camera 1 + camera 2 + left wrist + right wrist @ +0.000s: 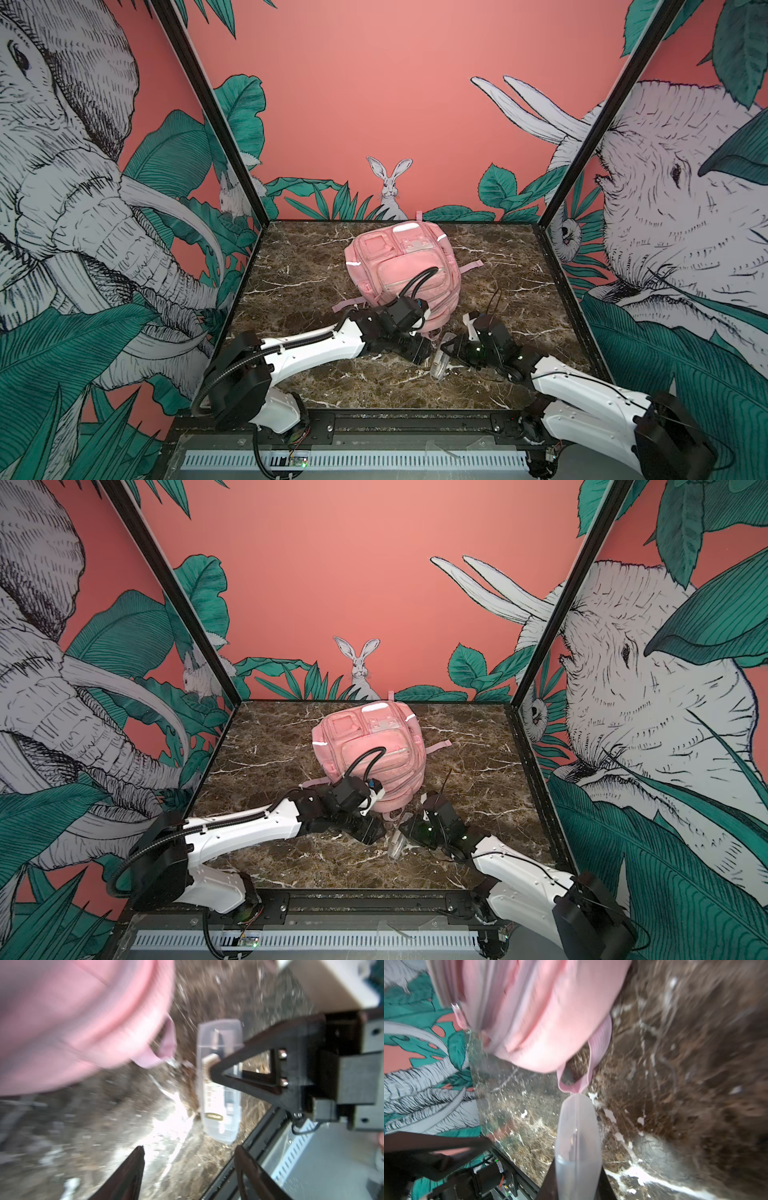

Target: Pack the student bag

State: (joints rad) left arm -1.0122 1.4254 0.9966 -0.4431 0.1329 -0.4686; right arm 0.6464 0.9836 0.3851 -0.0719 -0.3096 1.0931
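A: Count it off for me. What is on the table?

B: One student bag (386, 266), one clear plastic case (220, 1109), and two arms with one gripper each.

A: Where is the bag?

B: In both top views it lies in the middle of the marble table (299, 291), with its front pockets facing up. A pink loop (600, 1043) hangs at its 6 o'clock end.

A: And the case?

B: It is at 6 o'clock from the bag, with one end just beside that loop and its long side running 12 to 6. I cannot tell whether it rests on the marble.

A: What do the containers hold?

B: There are two containers. The bag's inside is hidden. The case holds something pale with a small gold label and something dark, but the left wrist view is too blurred to name them.

A: How do the jaws stand?

B: The right gripper (577, 1167) comes in from 3 o'clock and is clamped on the case, one finger on each flat side. The left gripper (190, 1149) sits at 9 o'clock from the case. Its fingers are spread and nothing is between them.
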